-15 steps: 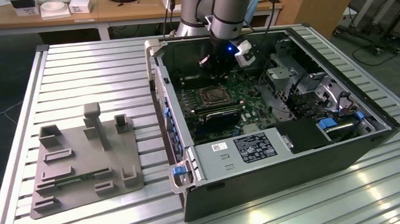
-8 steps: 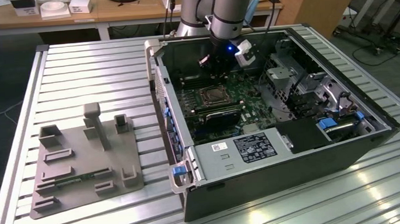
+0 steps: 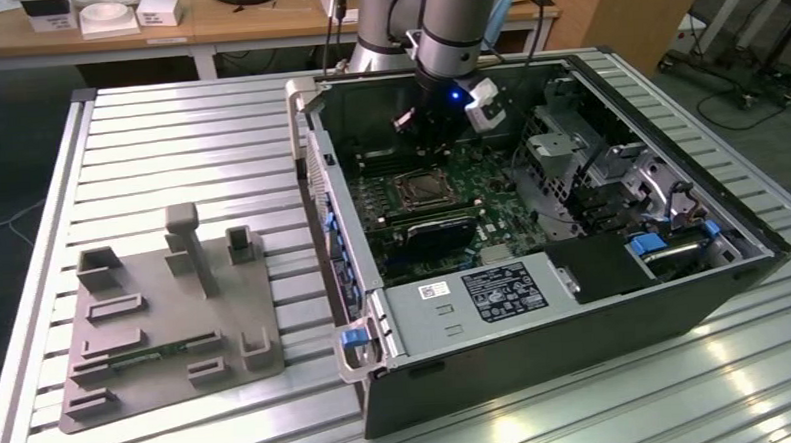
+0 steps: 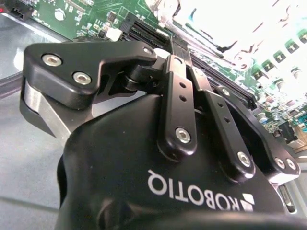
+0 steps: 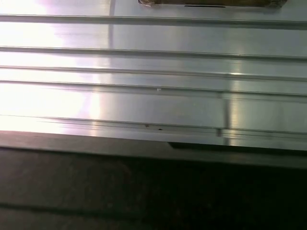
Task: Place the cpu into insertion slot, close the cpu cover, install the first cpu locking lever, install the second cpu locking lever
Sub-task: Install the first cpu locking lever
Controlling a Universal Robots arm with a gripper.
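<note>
Gripper (image 3: pixel 425 120): 12 o'clock of the insertion slot (image 3: pixel 422 190), exterior view.
Grip: shut; holding anything, cannot tell.
Tip: line up square, go slow.

Arm (image 3: pixel 443 19) is cut off above — insertion slot (image 3: pixel 424 190) too small to judge.
</note>
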